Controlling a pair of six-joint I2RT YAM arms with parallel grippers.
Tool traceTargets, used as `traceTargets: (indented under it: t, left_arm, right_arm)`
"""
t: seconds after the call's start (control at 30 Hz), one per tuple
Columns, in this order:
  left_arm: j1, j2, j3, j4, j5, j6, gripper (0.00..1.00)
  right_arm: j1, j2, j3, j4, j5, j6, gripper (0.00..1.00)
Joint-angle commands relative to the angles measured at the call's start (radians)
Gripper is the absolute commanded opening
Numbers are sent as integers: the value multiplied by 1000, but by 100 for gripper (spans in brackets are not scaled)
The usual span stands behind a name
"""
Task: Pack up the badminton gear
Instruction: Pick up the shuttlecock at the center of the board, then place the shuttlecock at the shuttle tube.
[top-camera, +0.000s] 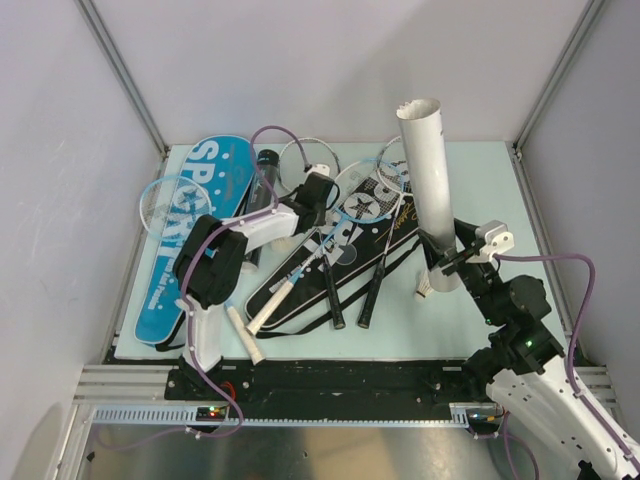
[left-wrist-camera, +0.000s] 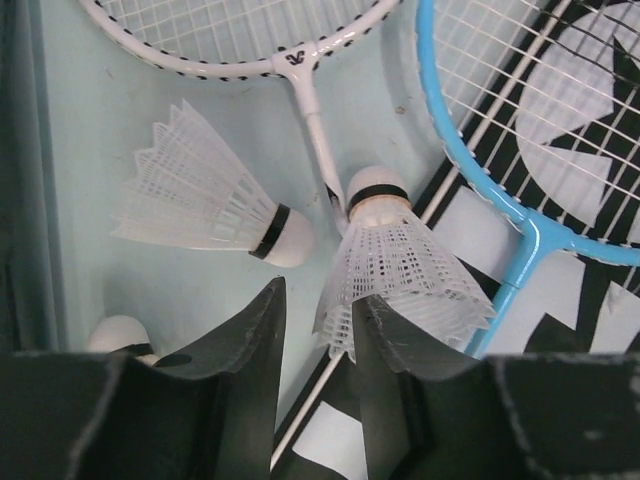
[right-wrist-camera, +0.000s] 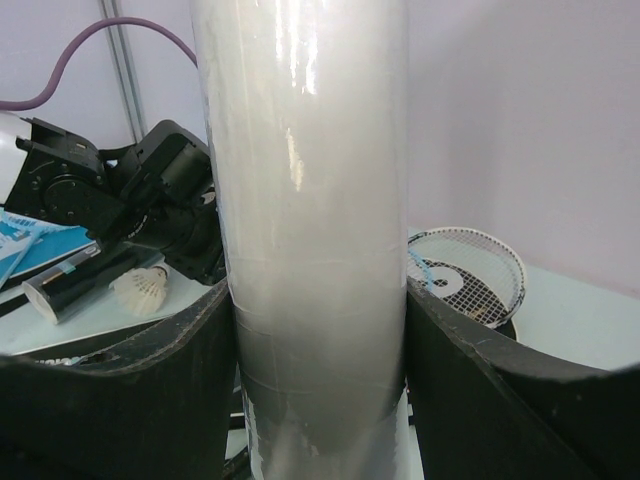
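We see the left gripper low over the left edge of the black bag, fingers part-open. The skirt edge of a shuttlecock pokes between them: it lies against one finger, the other stands clear, so no grip yet. That shuttlecock rests at the bag's edge, across the shaft of a white racket. A 2nd shuttlecock lies near it on the table, just off the bag. A blue racket has its head on the bag. Well off the bag's right side, the right gripper clamps the white tube, fingers pressed on both sides, tube near-upright w/ mouth up. Another shuttlecock lies betw. bag and tube base. The blue bag lies left of the black bag, w/ a black tube betw. them.
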Motion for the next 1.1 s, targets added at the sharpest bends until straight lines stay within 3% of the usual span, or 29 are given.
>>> traceTargets:
  t: [0.0,0.1,0.2,0.27,0.4,0.63,0.87,1.07]
  left_arm:
    - [16,3,45,38,4,0,35]
    - [19,17,54,40,13,13,26]
    - [22,22,59,43,35,19,8]
    - [26,2,51,44,55,11,2]
    - [37,-105,9,42,153,-2,0]
    - [95,-422,-117,-50,336,-62,0]
    - [247,-733,-211,-187,636,-107,0]
    - [378,-940,-179,-348,849,-96,0]
  right_arm:
    - [-4,7,9,92,4,8,42]
    - [-5,6,9,100,-2,20,41]
    - [-4,2,9,102,11,26,40]
    - [-4,5,9,98,25,22,39]
    - [-6,33,9,88,2,-16,41]
    - [-3,76,9,63,-203,-189,43]
    - [12,146,10,20,-347,-333,45]
    - [53,160,-24,19,-429,-507,45]
